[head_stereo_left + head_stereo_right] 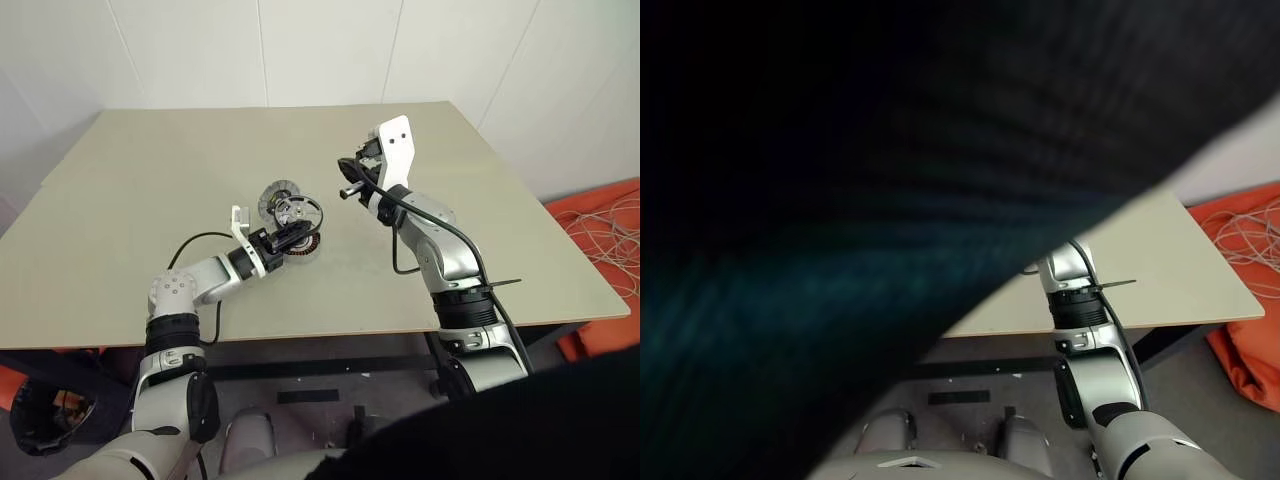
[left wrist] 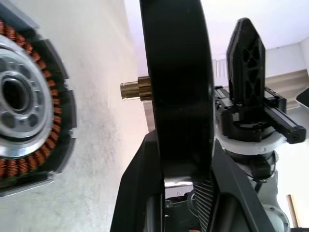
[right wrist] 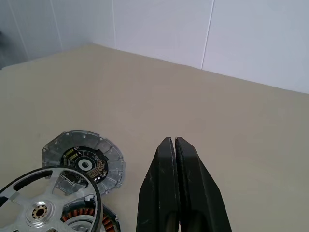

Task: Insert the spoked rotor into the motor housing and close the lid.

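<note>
My left gripper (image 1: 288, 236) is shut on the spoked rotor (image 3: 38, 211), a silver spoked wheel with a black rim and a brass shaft. It holds the rotor roughly level in the air, just above the motor housing (image 1: 306, 253). In the left wrist view the rotor rim (image 2: 178, 87) stands beside the housing's copper windings (image 2: 41, 72), apart from them. The lid (image 3: 84, 162), a grey disc with a circuit board, lies flat on the table right behind the housing. My right gripper (image 3: 174, 142) hovers shut and empty to the right of these parts, well above the table.
The beige table (image 1: 150, 170) has its front edge close below my arms and its right edge near the right arm. An orange object with white cables (image 1: 605, 230) lies on the floor to the right. A dark shape (image 1: 840, 200) blocks most of the right eye view.
</note>
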{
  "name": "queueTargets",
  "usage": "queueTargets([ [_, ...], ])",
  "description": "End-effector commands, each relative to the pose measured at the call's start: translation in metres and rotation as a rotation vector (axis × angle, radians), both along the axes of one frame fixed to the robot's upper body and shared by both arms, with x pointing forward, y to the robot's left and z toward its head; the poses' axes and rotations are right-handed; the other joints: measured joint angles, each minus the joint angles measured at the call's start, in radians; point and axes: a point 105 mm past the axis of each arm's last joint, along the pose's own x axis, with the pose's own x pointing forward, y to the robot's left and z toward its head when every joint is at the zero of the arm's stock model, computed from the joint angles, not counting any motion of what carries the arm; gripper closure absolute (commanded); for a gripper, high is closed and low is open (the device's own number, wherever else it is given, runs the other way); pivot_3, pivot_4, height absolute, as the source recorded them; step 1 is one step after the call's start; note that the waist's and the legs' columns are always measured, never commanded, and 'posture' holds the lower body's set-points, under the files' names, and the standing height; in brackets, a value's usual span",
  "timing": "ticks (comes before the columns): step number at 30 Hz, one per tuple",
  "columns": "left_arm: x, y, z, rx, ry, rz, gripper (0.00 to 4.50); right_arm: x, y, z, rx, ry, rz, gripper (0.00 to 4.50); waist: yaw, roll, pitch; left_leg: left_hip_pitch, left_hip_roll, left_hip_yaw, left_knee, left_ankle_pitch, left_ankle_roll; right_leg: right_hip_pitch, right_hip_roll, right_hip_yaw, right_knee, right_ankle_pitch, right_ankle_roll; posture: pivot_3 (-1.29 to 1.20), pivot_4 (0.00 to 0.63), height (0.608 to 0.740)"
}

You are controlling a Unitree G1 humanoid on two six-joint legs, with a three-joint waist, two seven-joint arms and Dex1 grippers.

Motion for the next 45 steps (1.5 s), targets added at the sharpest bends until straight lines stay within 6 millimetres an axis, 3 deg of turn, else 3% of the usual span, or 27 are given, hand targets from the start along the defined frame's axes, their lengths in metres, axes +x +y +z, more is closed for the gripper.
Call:
queueTargets([
  [1, 0.004, 0.002, -0.004, 0.034, 0.013, 0.021, 4.06, -0.002, -0.002, 0.02, 0.017, -0.073, -0.004, 4.5, 0.0, 0.0, 0.0, 0.0, 0.0, 0.0, 0.0, 0.0, 0.0, 0.0, 0.0, 0.0, 0.0, 0.0, 0.0, 0.0, 0.0, 0.74],
  [11, 0.002, -0.007, -0.01, 0.036, 0.047, 0.008, 4.06, -0.012, 0.002, 0.016, 0.012, -0.025, 0.047, 4.5, 0.001, 0.0, 0.0, 0.0, 0.0, 0.0, 0.0, 0.0, 0.0, 0.0, 0.0, 0.0, 0.0, 0.0, 0.0, 0.0, 0.0, 0.74],
  [19, 0.003, -0.01, -0.014, 0.038, 0.06, 0.009, 4.06, -0.049, -0.021, -0.019, -0.078, 0.229, 0.163, 4.5, 0.011, 0.0, 0.0, 0.0, -0.002, -0.002, 0.0, -0.001, 0.001, 0.003, -0.001, 0.0, -0.002, 0.0, 0.001, 0.0, 0.0, 0.74],
  [25, 0.002, -0.015, -0.018, 0.035, 0.075, 0.001, 4.06, -0.066, -0.021, -0.036, -0.146, 0.326, 0.202, 4.5, 0.011, 0.0, 0.0, 0.002, -0.001, -0.002, 0.0, 0.0, 0.0, 0.003, 0.0, 0.0, -0.001, -0.003, 0.008, 0.0, 0.0, 0.74],
  [29, 0.005, -0.021, -0.022, 0.035, 0.093, 0.005, 4.06, -0.068, -0.019, -0.045, -0.153, 0.365, 0.187, 4.5, 0.013, 0.0, 0.0, 0.002, -0.001, -0.002, 0.0, 0.0, 0.0, 0.004, -0.001, 0.0, -0.001, -0.003, 0.008, 0.0, 0.0, 0.74],
  [45, 0.024, -0.021, -0.021, 0.038, 0.076, 0.062, 4.06, -0.062, -0.019, -0.044, -0.159, 0.337, 0.148, 4.5, 0.018, 0.0, 0.0, 0.002, -0.002, -0.003, 0.0, 0.0, 0.0, 0.003, -0.001, 0.0, -0.001, -0.003, 0.007, 0.0, 0.0, 0.74],
])
